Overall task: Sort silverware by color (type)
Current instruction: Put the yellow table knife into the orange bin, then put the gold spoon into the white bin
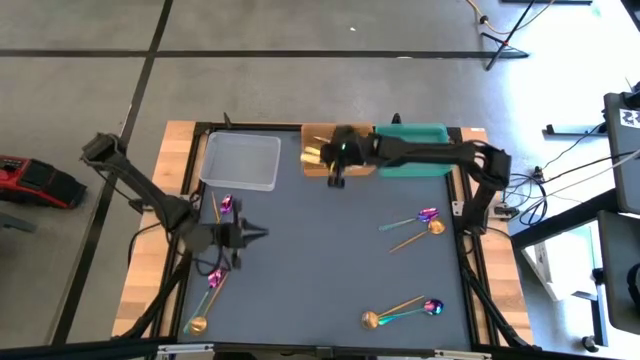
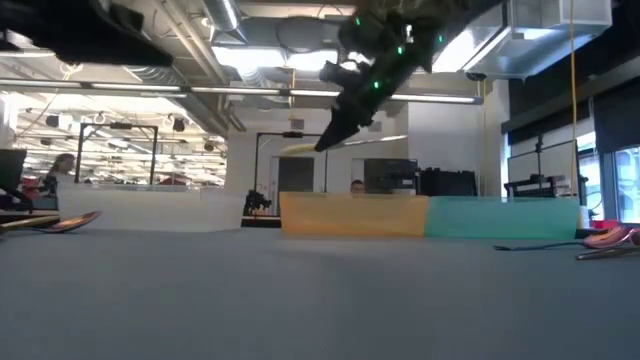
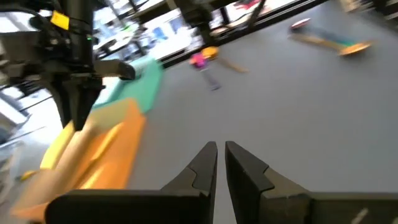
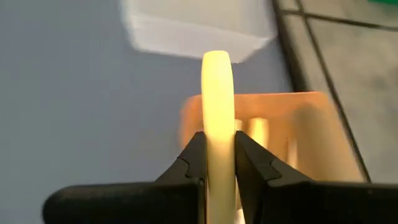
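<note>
My right gripper (image 1: 326, 156) hovers over the orange tray (image 1: 318, 133) at the table's far edge, shut on a pale yellow-gold knife (image 4: 217, 93). More pale knives (image 4: 258, 132) lie in that tray. My left gripper (image 1: 256, 232) hangs shut over the mat's left part, holding nothing. Loose spoons lie flat on the mat: a purple one (image 1: 226, 204) far-left, a purple (image 1: 215, 279) and a copper one (image 1: 198, 324) near-left, a purple (image 1: 427, 214) and copper pair (image 1: 436, 227) at right, and a copper (image 1: 370, 320) and purple pair (image 1: 433, 307) near. My right gripper pinches the knife's shaft (image 4: 218, 155) between its two fingers (image 4: 194, 155). The knife lies along the fingers and sticks out past their tips. The fingers slant down toward the table's left (image 2: 335, 130). The knife is lifted clear above the orange tray.
Three trays stand in a row along the far edge: a clear tray (image 1: 240, 160) at left, the orange one in the middle, a teal tray (image 1: 412, 135) at right. The middle of the dark mat (image 1: 330, 250) is open. A red toy car (image 1: 35, 182) lies on the floor at left.
</note>
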`<state>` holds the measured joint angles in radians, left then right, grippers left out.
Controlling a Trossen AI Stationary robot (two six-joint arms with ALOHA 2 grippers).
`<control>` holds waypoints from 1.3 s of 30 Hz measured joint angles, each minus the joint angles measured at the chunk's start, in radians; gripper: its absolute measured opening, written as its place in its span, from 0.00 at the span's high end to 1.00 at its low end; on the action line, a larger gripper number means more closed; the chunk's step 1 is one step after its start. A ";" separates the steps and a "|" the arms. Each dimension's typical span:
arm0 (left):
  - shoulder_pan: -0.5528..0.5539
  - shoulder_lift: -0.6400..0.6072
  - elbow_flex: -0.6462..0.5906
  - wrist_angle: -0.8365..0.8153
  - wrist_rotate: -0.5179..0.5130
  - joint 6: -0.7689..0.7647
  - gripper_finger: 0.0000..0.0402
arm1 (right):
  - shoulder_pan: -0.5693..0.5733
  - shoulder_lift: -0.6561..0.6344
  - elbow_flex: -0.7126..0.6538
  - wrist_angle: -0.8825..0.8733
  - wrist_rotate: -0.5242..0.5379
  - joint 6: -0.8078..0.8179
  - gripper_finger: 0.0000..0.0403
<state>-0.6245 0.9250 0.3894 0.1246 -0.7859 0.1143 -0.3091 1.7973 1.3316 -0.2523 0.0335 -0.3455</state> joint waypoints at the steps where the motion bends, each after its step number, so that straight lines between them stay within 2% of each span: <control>1: 0.025 -0.003 -0.005 0.000 0.000 0.016 0.93 | -0.031 0.002 -0.010 0.031 -0.018 -0.005 0.91; 8: 0.197 -0.004 -0.009 0.003 -0.013 0.090 0.93 | -0.201 0.025 -0.079 0.136 -0.172 -0.003 0.91; 14: 0.322 -0.004 -0.009 0.035 -0.012 0.107 0.92 | -0.254 0.088 -0.099 0.204 -0.182 -0.002 0.89; 17: 0.376 -0.004 -0.009 0.045 0.021 0.105 0.89 | -0.261 0.111 -0.099 0.206 -0.184 -0.015 0.81; 22: 0.441 -0.004 -0.009 0.050 0.095 0.037 0.80 | -0.260 0.104 -0.074 0.157 -0.180 -0.049 0.62; 26: 0.459 -0.004 -0.009 0.034 0.100 -0.049 0.71 | -0.241 0.043 -0.044 0.052 -0.220 -0.053 0.52; 30: 0.460 -0.004 -0.004 -0.022 0.079 -0.168 0.66 | -0.193 -0.029 -0.045 0.007 -0.305 -0.060 0.48; 33: 0.471 -0.004 0.037 -0.156 0.074 -0.307 0.65 | -0.144 -0.076 -0.071 0.023 -0.368 -0.099 0.48; 39: 0.502 0.033 0.144 -0.539 0.092 -0.644 0.66 | -0.040 -0.135 -0.187 0.119 -0.386 -0.159 0.50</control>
<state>-0.1225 0.9584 0.5337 -0.4144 -0.6941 -0.5294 -0.3495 1.6621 1.1443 -0.1331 -0.3527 -0.5041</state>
